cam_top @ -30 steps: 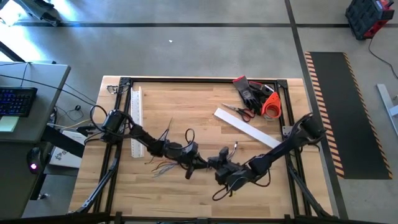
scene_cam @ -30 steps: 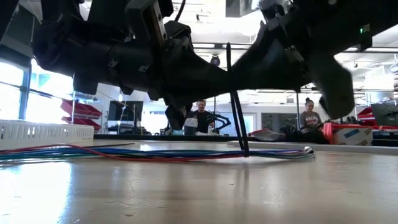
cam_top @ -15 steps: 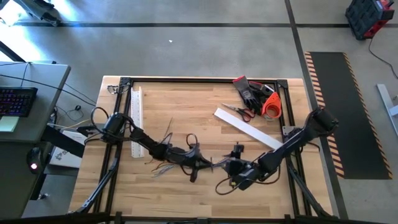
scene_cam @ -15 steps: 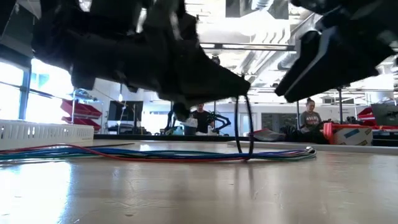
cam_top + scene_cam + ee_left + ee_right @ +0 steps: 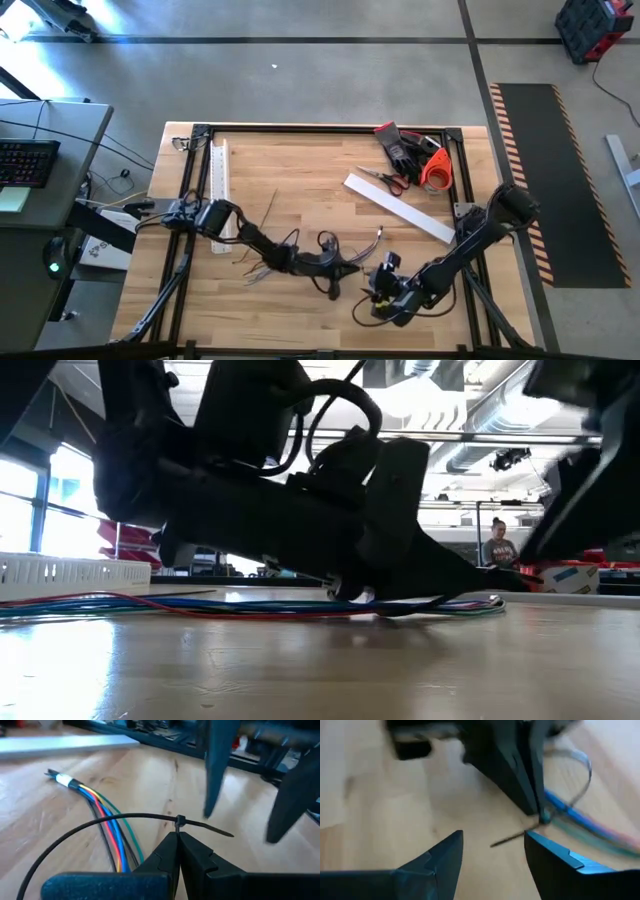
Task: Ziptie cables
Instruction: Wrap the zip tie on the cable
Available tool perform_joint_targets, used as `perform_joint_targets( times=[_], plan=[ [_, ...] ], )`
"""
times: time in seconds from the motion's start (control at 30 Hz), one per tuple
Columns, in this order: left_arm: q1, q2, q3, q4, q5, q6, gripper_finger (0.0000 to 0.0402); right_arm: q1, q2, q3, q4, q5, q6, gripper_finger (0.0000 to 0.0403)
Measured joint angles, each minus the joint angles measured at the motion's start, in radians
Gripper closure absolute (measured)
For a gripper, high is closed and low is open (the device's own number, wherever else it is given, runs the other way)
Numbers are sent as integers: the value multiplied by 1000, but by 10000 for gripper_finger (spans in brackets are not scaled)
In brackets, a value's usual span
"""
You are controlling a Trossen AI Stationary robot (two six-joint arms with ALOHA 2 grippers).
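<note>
Pulled lower and rightward, a looped ziptie (image 5: 100, 822) circles the cables (image 5: 107, 827) mid-table, pinched at its head by the left gripper (image 5: 178, 836). Just beyond, the half-open right gripper (image 5: 492, 850) closes in on the ziptie's tail.

a smooth grey concrete floor (image 5: 330, 85) is seen around the table, crossed by a dark line. a black mat edged with orange-and-white hazard stripes (image 5: 545, 180) is laid on the floor to one side, and a red and black case (image 5: 592, 28) is set in the far corner. a grey desk carrying a dark keyboard (image 5: 28, 162) is placed on the other side. in the low view, bright tall windows (image 5: 40, 500), white ceiling ducts (image 5: 520, 445) and a seated person (image 5: 497, 542) are shown.
</note>
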Motion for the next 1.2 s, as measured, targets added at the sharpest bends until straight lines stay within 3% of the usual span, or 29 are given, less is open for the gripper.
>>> perform_joint_targets(
  times=[0.13, 0.37, 0.63, 0.83, 0.97, 1.2],
  plan=[
    [-33, -5, 1, 0, -105, 65, 401, 6, 36, 0, -21, 1, 169, 217],
    [-103, -7, 1, 13, -251, 213, 401, 41, 38, 0, 6, 142, 302, 220],
    [-127, -7, 1, 15, -303, 242, 401, 16, 46, 0, 213, 107, 189, 220],
    [-130, -7, 1, 18, -315, 248, 401, -18, 57, 0, 220, 69, 194, 225],
    [-133, -7, 1, 20, -327, 249, 401, -26, 63, 0, 217, 67, 184, 262],
    [-133, -8, 1, 23, -327, 249, 402, -13, 64, 0, 210, 83, 122, 381]
  ],
)
